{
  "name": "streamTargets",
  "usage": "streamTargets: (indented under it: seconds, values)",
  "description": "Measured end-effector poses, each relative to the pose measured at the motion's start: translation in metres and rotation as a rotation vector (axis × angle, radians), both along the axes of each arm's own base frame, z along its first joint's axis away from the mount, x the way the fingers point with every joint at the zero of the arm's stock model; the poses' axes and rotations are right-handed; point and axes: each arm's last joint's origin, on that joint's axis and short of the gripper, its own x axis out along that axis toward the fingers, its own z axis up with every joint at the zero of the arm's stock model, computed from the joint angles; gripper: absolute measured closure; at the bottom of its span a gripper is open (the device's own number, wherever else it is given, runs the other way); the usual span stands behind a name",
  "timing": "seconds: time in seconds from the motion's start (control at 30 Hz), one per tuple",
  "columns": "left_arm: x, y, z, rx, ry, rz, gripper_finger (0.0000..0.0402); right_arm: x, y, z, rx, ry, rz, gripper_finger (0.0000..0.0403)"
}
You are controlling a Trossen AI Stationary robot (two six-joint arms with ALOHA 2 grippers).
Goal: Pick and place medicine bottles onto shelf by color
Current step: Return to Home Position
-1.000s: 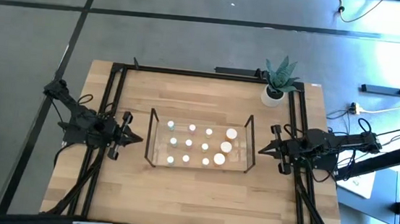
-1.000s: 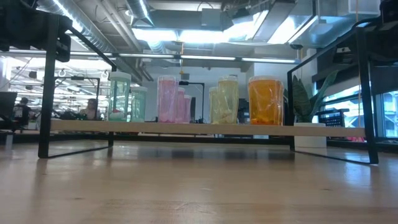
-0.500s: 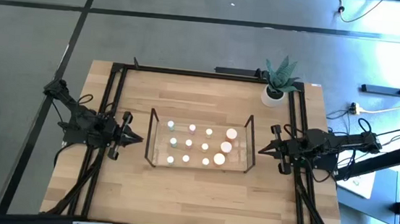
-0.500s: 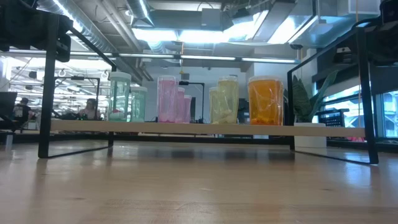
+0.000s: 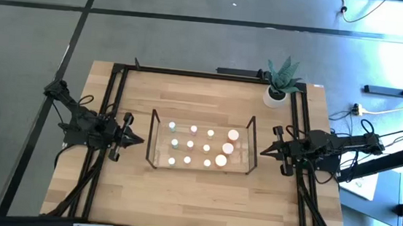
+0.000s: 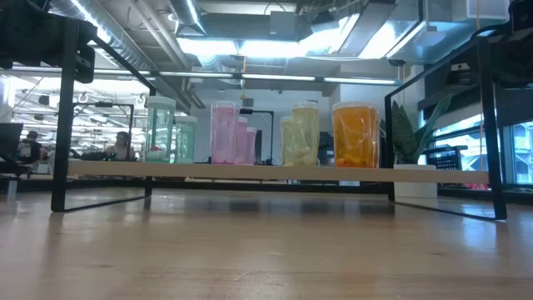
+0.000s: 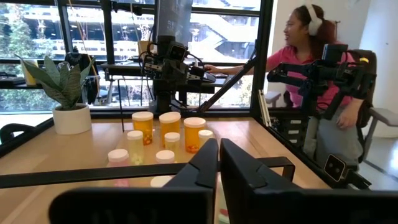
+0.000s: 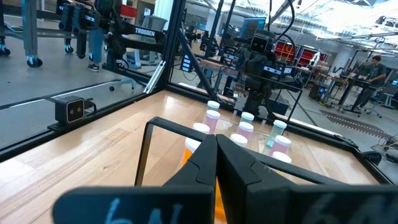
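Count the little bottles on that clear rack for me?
12 bottles, all on the rack in three rows of four: back, middle, front. Some could be hidden.

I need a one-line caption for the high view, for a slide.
Medicine bottles stand in rows on the clear shelf; the left gripper and right gripper sit shut beside its two ends.

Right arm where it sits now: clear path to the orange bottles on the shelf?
Probably yes, from above. The right gripper sits just outside the shelf, at its black end frame, and the orange bottles stand at that same end, nothing above them. The frame stands between them, so a level approach looks doubtful.
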Motion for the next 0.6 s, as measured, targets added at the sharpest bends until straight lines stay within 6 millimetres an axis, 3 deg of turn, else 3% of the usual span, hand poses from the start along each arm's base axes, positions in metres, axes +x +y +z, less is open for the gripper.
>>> streamTargets:
  seconds: [0.27, 0.6]
  values:
    - [0.0000, 0.0000, 0.0000, 0.000, 0.000, 0.000, 0.0400, 0.0000, 0.0000, 0.0000, 0.000, 0.000, 0.000, 0.0394]
    - [0.0000, 0.0000, 0.0000, 0.000, 0.000, 0.000, 0.0380, 0.0000, 0.0000, 0.0000, 0.000, 0.000, 0.000, 0.0394]
